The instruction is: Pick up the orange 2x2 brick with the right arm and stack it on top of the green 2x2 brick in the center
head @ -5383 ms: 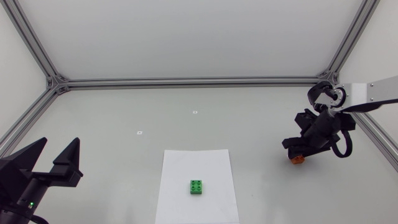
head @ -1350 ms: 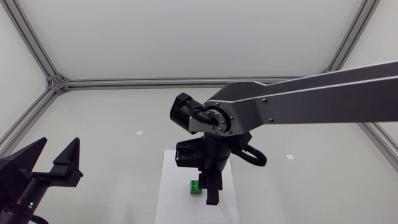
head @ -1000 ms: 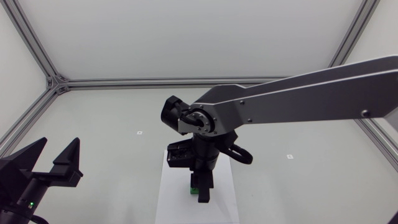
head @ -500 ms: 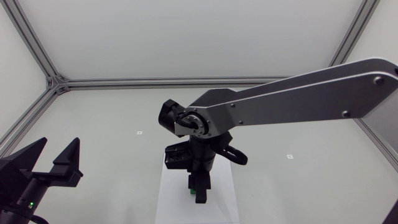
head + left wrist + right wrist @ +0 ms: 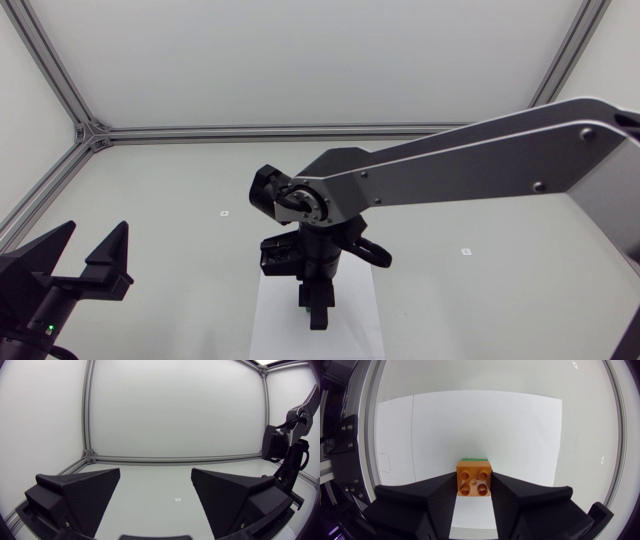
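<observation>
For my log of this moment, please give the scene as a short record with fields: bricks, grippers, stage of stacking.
orange brick: studs up, held by the right gripper, a finger on each side
green brick: on the white sheet, under the orange brick; only its far edge shows
right gripper: shut on the orange brick
left gripper: open, empty, apart from both bricks
stack state: bricks lined up; whether pressed together, cannot tell
</observation>
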